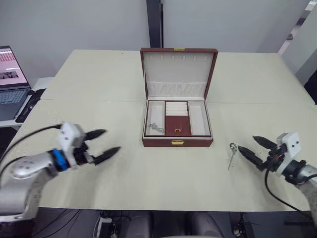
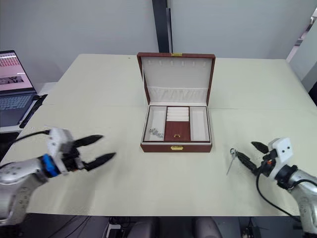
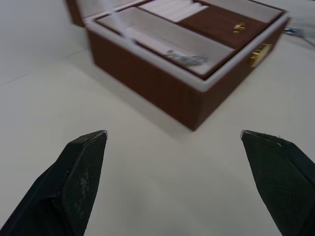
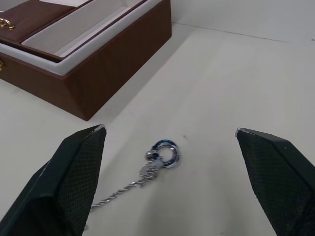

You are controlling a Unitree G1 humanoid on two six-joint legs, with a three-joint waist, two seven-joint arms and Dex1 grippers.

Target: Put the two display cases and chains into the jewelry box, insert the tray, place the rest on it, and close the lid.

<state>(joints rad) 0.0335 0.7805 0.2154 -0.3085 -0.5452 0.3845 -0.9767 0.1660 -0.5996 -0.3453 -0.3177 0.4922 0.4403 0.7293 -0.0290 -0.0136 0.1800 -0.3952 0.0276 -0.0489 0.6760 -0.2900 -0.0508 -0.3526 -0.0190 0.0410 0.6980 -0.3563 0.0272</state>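
Note:
The brown jewelry box (image 1: 177,142) stands open mid-table, its lid (image 1: 178,72) upright. A tray (image 1: 199,119) with cream compartments sits in it. One silver chain (image 1: 156,128) lies in the tray's left compartment. A second chain (image 1: 231,154) with a ring end (image 4: 165,153) lies on the table right of the box. My right gripper (image 1: 247,145) is open just beside that chain, with the ring between and ahead of its fingers (image 4: 74,177). My left gripper (image 1: 111,140) is open and empty, left of the box. The display cases are out of view.
An open laptop (image 1: 10,79) sits on a side desk at the far left. The cream table (image 1: 99,84) has a seam running across it behind the box, and its front edge lies close under both arms.

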